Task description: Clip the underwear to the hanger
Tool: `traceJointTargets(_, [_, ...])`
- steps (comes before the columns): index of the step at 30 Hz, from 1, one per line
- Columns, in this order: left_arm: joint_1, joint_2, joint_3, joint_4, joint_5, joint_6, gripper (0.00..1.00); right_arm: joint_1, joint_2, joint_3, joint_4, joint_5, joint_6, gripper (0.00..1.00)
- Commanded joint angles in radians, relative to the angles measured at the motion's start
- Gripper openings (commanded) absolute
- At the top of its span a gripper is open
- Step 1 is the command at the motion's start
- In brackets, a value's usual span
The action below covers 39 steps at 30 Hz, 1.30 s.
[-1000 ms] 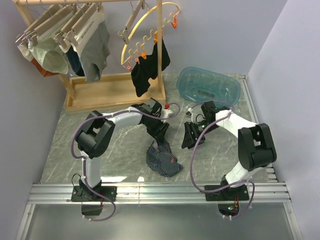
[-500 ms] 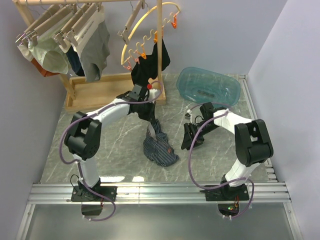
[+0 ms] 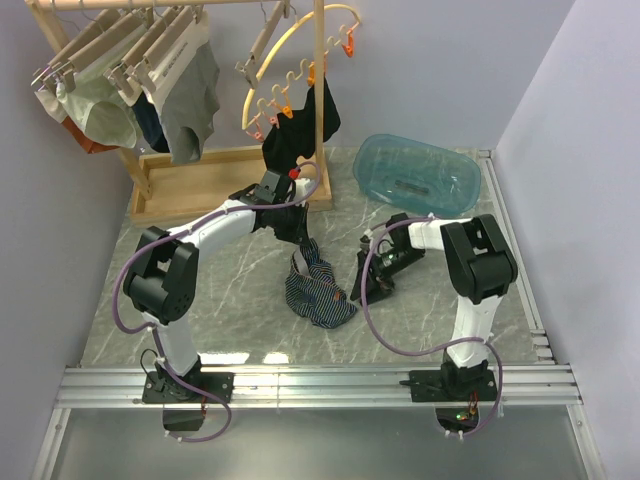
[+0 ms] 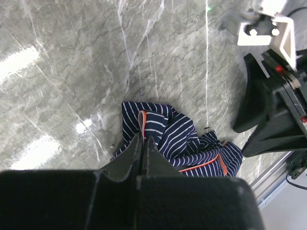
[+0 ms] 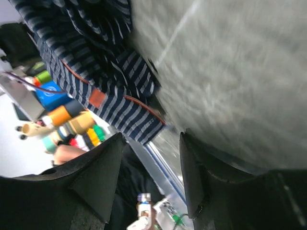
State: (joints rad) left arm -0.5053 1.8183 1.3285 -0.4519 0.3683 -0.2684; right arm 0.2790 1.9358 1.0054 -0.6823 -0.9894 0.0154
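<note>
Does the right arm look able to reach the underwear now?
Probably yes. The right gripper is open and low just beside the underwear, with only bare table between them. The left gripper pinches one upper fold only, which leaves that side free.

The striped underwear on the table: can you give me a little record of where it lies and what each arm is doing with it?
underwear: crumpled on the marble table, one edge raised
left gripper: shut on the underwear's raised edge
right gripper: open, empty, close beside the underwear
hanger: empty, hanging on the wooden rack at the back
</note>
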Motion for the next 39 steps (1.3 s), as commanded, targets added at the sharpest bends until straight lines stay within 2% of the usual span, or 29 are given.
traceJointTargets(1, [0.001,-0.039,0.006,0.021,0.009,-0.014,0.0,0.025,0.032,0.052,0.078,-0.019,0.078,0.59])
traceJointTargets(4, [0.002,-0.04,0.017,0.012,0.015,-0.015,0.0,0.067,0.049,0.05,0.096,-0.029,0.096,0.56])
traceJointTargets(9, [0.007,-0.051,0.032,0.001,0.017,-0.02,0.0,0.134,0.057,0.05,0.081,-0.032,0.09,0.41])
traceJointTargets(10, [0.005,-0.054,0.035,-0.001,0.017,-0.019,0.0,0.134,0.055,0.056,0.078,-0.032,0.089,0.35])
traceJointTargets(11, [0.007,-0.057,0.035,-0.005,0.017,-0.017,0.0,0.131,0.054,0.065,0.058,-0.025,0.072,0.17])
traceJointTargets(12, [0.008,-0.062,0.034,-0.004,0.015,-0.017,0.0,0.124,0.049,0.084,0.052,-0.017,0.069,0.06])
traceJointTargets(13, [0.008,-0.065,0.029,-0.004,0.017,-0.015,0.0,0.115,0.032,0.087,0.047,-0.009,0.07,0.0])
traceJointTargets(21, [0.024,-0.08,0.043,0.007,0.044,-0.023,0.0,-0.055,-0.216,0.096,0.082,0.081,0.078,0.0])
traceJointTargets(24, [0.028,-0.068,0.089,-0.002,0.05,-0.023,0.0,-0.066,-0.276,0.143,0.038,0.092,0.032,0.0])
traceJointTargets(26, [0.028,-0.059,0.093,-0.005,0.057,-0.022,0.0,-0.046,-0.265,0.156,-0.026,0.087,-0.006,0.14])
traceJointTargets(27, [0.028,-0.057,0.095,-0.008,0.057,-0.022,0.0,-0.032,-0.262,0.138,-0.033,0.086,-0.035,0.26])
traceJointTargets(28, [0.028,-0.056,0.092,-0.008,0.058,-0.02,0.0,-0.009,-0.264,0.121,-0.031,0.092,-0.034,0.47])
traceJointTargets(30, [0.028,-0.056,0.083,-0.008,0.058,-0.019,0.0,0.021,-0.258,0.075,-0.022,0.094,-0.028,0.55])
traceJointTargets(33, [0.034,-0.063,0.071,0.001,0.058,-0.023,0.0,0.055,-0.219,0.053,-0.037,0.081,-0.026,0.59])
traceJointTargets(35, [0.037,-0.06,0.077,0.001,0.06,-0.025,0.0,0.057,-0.183,0.044,-0.036,0.061,-0.023,0.74])
traceJointTargets(39, [0.053,-0.062,0.097,0.01,0.064,-0.035,0.0,0.066,-0.156,0.016,0.001,0.043,0.014,0.74])
